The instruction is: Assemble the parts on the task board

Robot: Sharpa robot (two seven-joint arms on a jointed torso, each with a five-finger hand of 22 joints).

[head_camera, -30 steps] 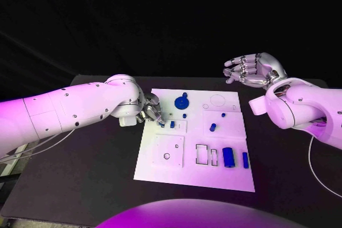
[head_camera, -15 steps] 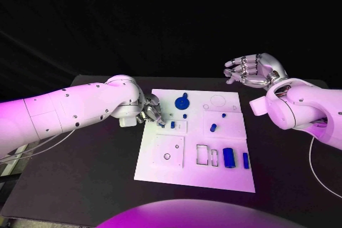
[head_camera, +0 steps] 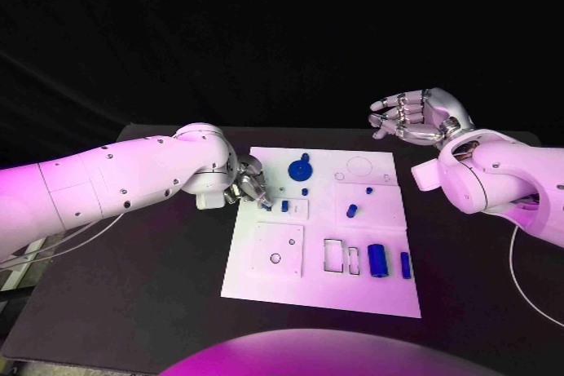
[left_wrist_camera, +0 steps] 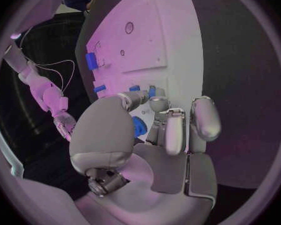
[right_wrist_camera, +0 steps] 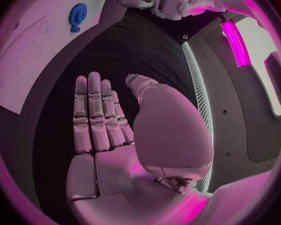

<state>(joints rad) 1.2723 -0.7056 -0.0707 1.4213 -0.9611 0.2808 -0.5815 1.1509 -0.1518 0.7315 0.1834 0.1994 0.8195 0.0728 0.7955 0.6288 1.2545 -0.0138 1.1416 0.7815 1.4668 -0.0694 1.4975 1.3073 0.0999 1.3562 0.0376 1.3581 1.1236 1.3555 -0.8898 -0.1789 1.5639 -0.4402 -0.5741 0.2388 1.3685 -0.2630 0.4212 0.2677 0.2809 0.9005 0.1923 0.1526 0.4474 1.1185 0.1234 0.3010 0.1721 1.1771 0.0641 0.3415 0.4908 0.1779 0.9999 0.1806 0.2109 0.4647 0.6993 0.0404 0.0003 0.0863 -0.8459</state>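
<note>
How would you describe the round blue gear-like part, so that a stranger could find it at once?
Look at the white task board in the middle of the black table. Near its far edge, towards the left hand, lies the round blue part. It is the only disc-shaped blue piece; the other blue parts are small pegs or bars.

The scene was viewed from above by the head camera, aimed steeply down at the desk [head_camera: 141, 311] with the board [head_camera: 323, 290] held central and both arms entering from the sides. The left wrist camera was set close behind the left hand [left_wrist_camera: 168, 130], facing along the board [left_wrist_camera: 153, 40]. The right wrist camera was set behind the right hand [right_wrist_camera: 106, 130], well above the desk [right_wrist_camera: 115, 50]. The board [right_wrist_camera: 28, 50] was shared by all three views.
</note>
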